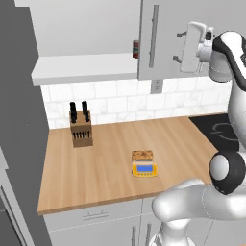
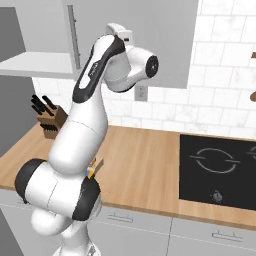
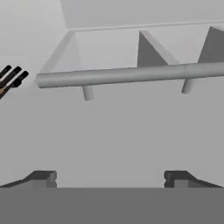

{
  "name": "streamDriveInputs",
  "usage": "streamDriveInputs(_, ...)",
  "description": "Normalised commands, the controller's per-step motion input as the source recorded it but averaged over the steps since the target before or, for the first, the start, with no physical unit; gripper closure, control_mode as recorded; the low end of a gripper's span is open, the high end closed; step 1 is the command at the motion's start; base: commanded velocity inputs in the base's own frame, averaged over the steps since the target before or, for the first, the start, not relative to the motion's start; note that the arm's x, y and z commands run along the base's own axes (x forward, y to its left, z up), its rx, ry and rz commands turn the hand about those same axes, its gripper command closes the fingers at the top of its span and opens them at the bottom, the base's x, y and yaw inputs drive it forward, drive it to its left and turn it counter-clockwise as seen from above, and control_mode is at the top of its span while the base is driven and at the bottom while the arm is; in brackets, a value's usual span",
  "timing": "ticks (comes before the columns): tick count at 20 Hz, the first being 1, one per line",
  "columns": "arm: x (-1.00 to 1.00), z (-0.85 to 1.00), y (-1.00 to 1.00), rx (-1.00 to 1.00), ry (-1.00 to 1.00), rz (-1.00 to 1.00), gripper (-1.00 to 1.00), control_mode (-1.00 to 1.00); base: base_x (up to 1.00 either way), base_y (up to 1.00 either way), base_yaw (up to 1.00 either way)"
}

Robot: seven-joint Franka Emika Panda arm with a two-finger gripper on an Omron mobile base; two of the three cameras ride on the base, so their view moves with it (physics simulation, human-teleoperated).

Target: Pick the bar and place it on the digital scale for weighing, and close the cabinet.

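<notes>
Gripper [image 1: 178, 46]: left base view – I have it raised to cabinet height with its fingers spread and nothing between them, pointing at the face of the open cabinet door [image 1: 153, 41], just beside the door's vertical bar handle [image 1: 153, 36].
Bar [image 1: 142, 154]: far below the gripper, lying on the digital scale [image 1: 144, 169] on the wooden counter [image 1: 96, 163], so I judge the weighing step done.
Step in hand: closing the cabinet; the door hangs ajar, with a red can [image 1: 135, 49] visible inside at its edge.
Knife block [image 1: 80, 129]: low and well to the side of the gripper, clear of my path.
Arm [image 2: 95, 90]: right base view – it rises steeply from the base, the elbow bent high, the wrist turned in toward the grey door [image 2: 130, 35]; the hand itself sits behind the forearm here.
Cooktop [image 2: 217, 170]: down on the counter, well apart from the hand.
Finger tips [image 3: 43, 177]: hand view – set wide apart with bare door panel between them.
Handle [image 3: 127, 75]: crosses just ahead of the tips, not yet touched.
Next move: I judge a steady push flat on the panel, or on the handle, to swing the door shut.
</notes>
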Motion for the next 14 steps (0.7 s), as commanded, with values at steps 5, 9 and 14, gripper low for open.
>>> streamDriveInputs(5, 0.58, -0.17, 0.42, -0.07, -0.03, -0.36, -1.00, -1.00, 0.00, 0.00, 0.00)
streamDriveInputs(9, -0.83, 0.00, 0.08, 0.00, -0.13, -0.23, -1.00, -1.00, 0.00, 0.00, 0.00)
streamDriveInputs(14, -1.00, 0.21, -0.06, 0.05, 0.00, -0.11, -1.00, -1.00, 0.00, 0.00, 0.00)
